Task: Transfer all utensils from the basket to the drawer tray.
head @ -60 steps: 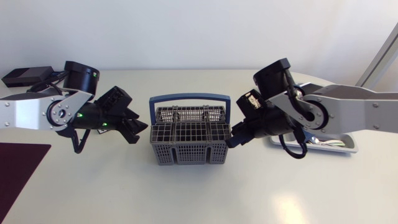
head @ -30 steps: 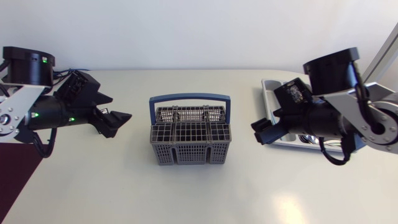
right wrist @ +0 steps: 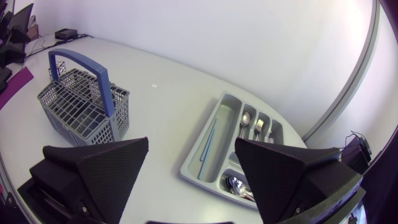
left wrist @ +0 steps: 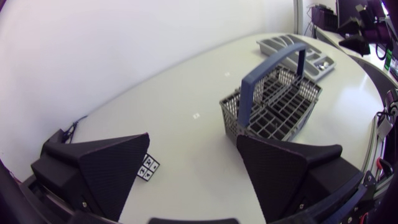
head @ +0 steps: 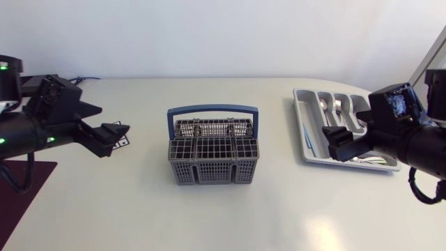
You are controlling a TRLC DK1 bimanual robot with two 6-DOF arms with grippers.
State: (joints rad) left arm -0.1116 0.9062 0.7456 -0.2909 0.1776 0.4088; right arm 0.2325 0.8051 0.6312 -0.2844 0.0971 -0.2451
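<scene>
Basket (head: pixel 209 172) mid-table btwn L gripper (left wrist: pixel 193 137) & R gripper (right wrist: pixel 191 141), both agape.

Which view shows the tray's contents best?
The right wrist view: the tray lies close, with most compartments visible. In the head view the right tool covers part of it; the left wrist view shows it far and small.

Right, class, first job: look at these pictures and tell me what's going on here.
Two robot arms have the job of moving utensils from a basket to a tray. At this moment neither is handling anything. The left gripper and right gripper are both open and empty, one on each side of the basket. No utensils show in the basket, and the tray holds spoons and a fork. The transfer looks finished, or nearly so.
</scene>
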